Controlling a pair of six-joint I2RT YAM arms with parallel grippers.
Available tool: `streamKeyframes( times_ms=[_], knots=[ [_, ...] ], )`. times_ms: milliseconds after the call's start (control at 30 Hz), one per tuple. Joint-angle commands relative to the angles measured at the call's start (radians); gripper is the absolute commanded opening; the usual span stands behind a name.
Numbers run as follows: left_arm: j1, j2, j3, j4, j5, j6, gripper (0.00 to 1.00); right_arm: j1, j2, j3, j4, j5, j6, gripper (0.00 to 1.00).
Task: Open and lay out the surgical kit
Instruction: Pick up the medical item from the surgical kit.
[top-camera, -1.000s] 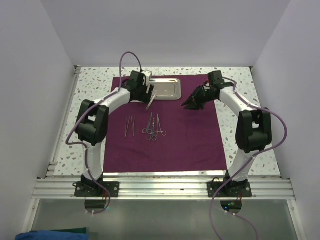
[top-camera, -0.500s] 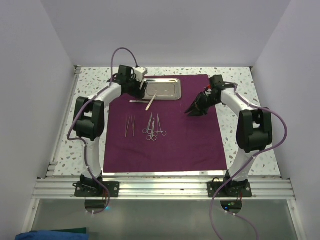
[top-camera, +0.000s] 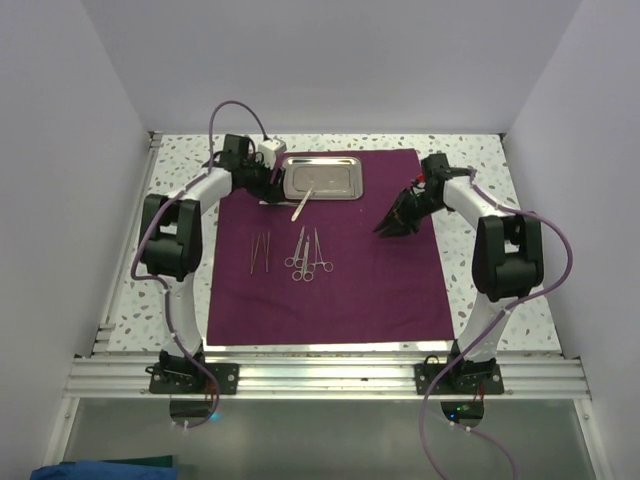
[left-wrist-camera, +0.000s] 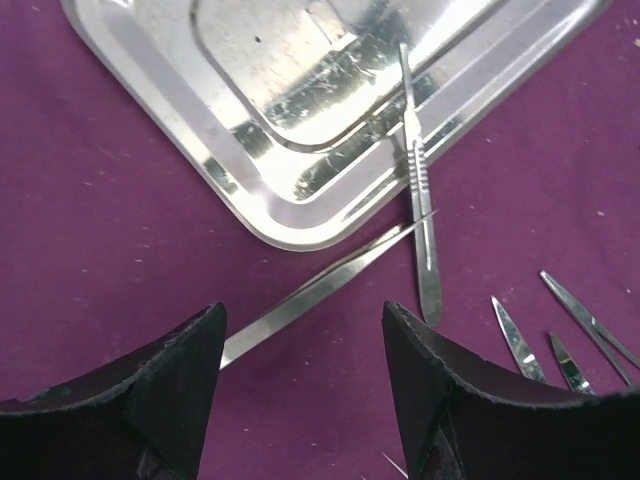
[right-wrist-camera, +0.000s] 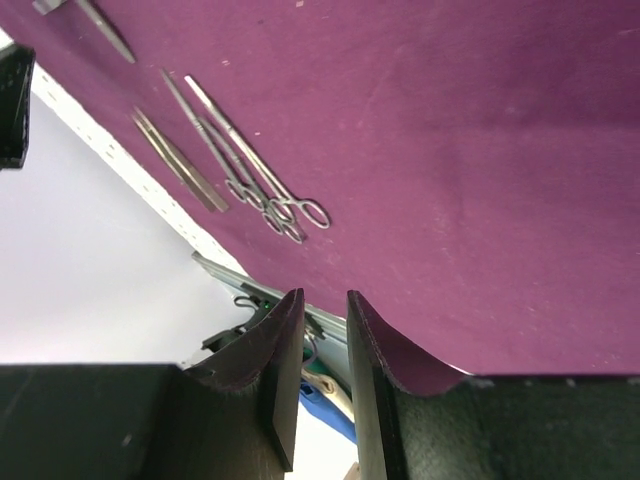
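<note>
Since a second ago the left gripper (top-camera: 268, 188) has been drawn back from the near-left corner of the tray (top-camera: 335, 172) to its 9 o'clock side. Its jaws are seen well apart, and nothing is held.

From the left wrist, the tweezers (left-wrist-camera: 320, 290) are seen lying flat on the cloth (top-camera: 350, 280) between the fingers (left-wrist-camera: 170, 370), running toward 2 o'clock. Their tip meets the scalpel (left-wrist-camera: 420, 190), which is propped with one end on the tray rim and the other on the cloth, at 1 o'clock of the gripper.

The tray is set at the cloth's 12 o'clock edge. A row of instruments (top-camera: 292, 252) is laid at 6 o'clock of the tray.

The right gripper (top-camera: 388, 225) is held over the cloth at 4 o'clock of the tray. Only a narrow gap is left between its fingers (right-wrist-camera: 285, 340), and nothing is gripped.
</note>
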Motion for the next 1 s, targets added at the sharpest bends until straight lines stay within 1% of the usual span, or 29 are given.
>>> streamKeyframes(
  times_ms=[0,133,333,467,633,833,900,967],
  knots=[
    [-0.003,-0.066,-0.023,0.005,0.053,0.027,0.67,-0.018,0.01,0.025,-0.045,0.005,-0.034,0.27],
    [-0.029,-0.051,-0.029,-0.004,0.033,0.038,0.64,-0.03,0.008,0.008,-0.045,-0.001,-0.042,0.27],
    [-0.078,0.0,-0.013,-0.015,-0.087,0.061,0.64,-0.051,0.005,-0.016,-0.047,-0.01,-0.059,0.26],
    [-0.087,0.053,0.02,-0.028,-0.142,0.064,0.65,-0.062,0.008,-0.029,-0.042,-0.019,-0.06,0.26],
    [-0.094,0.081,0.036,-0.016,-0.22,0.057,0.67,-0.067,0.017,-0.038,-0.032,-0.03,-0.06,0.26],
    [-0.094,0.127,0.087,-0.039,-0.291,0.055,0.67,-0.067,0.037,-0.047,-0.009,-0.049,-0.05,0.26],
    [-0.094,0.132,0.09,-0.045,-0.296,0.05,0.64,-0.068,0.044,-0.045,-0.006,-0.052,-0.048,0.25],
    [-0.094,0.123,0.073,-0.045,-0.3,0.043,0.59,-0.07,0.05,-0.038,-0.002,-0.052,-0.048,0.25]
  ],
)
